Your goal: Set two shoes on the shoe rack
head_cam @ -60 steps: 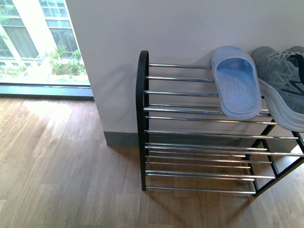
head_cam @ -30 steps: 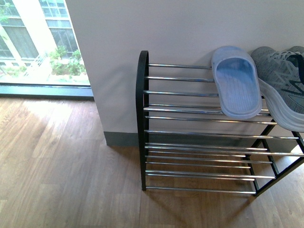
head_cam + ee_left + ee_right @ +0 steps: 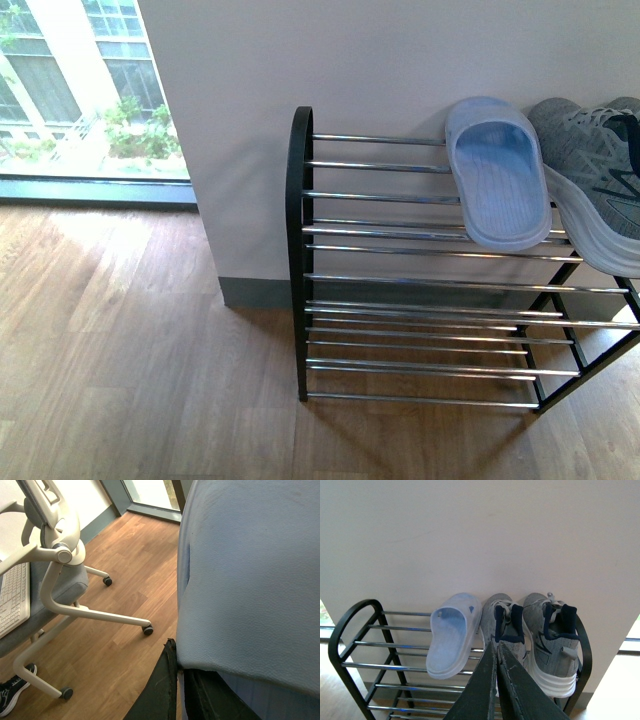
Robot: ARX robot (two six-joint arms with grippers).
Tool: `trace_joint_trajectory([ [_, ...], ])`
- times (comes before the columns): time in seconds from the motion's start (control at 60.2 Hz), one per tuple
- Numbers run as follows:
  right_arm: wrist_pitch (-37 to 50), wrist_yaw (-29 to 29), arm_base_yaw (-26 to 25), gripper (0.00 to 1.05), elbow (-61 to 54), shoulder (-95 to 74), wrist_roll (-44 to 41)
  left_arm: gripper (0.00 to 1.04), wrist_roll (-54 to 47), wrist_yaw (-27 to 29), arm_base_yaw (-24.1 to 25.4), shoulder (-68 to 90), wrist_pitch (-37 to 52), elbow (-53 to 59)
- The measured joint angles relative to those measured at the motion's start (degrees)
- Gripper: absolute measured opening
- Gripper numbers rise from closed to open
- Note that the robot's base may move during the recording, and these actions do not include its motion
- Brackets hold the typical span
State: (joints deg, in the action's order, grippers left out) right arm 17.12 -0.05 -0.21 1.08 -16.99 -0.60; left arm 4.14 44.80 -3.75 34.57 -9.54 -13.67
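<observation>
Both fingers of the right gripper [image 3: 496,650] lie pressed together with nothing between them, their dark tips pointing at the shoe rack [image 3: 299,250] from well back. Left gripper [image 3: 181,667] fingers are clamped together on a pale blue slide [image 3: 250,575], whose broad upper fills much of the left wrist view above a wooden floor [image 3: 135,585] and a white office chair [image 3: 55,560]. On the rack's top tier, against the white wall [image 3: 380,50], a second pale blue slide [image 3: 497,172] rests on the chrome bars around the middle of the tier, toe toward the wall. Just beside it, toward the rack's right end, stand two grey sneakers [image 3: 532,635] side by side, touching each other, heels facing outward with navy lining showing. The lower tiers and the left part of the top tier carry only bare bars.
</observation>
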Motion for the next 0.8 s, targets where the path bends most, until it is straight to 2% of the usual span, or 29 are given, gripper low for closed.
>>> trace_joint_trajectory([
  [0.482,-6.95,0.00,0.00,0.01,0.00,6.88,0.00,0.01,0.02,0.00,0.00,0.00,0.00,0.00],
  [0.598,-16.22,0.07,0.00,0.01,0.00,14.53,0.00,0.01,0.00,0.00,0.00,0.00,0.00,0.00],
  [0.798,-16.94,0.07,0.09,0.01,0.00,16.52,0.00,0.01,0.00,-0.02,0.00,0.00,0.00,0.00],
])
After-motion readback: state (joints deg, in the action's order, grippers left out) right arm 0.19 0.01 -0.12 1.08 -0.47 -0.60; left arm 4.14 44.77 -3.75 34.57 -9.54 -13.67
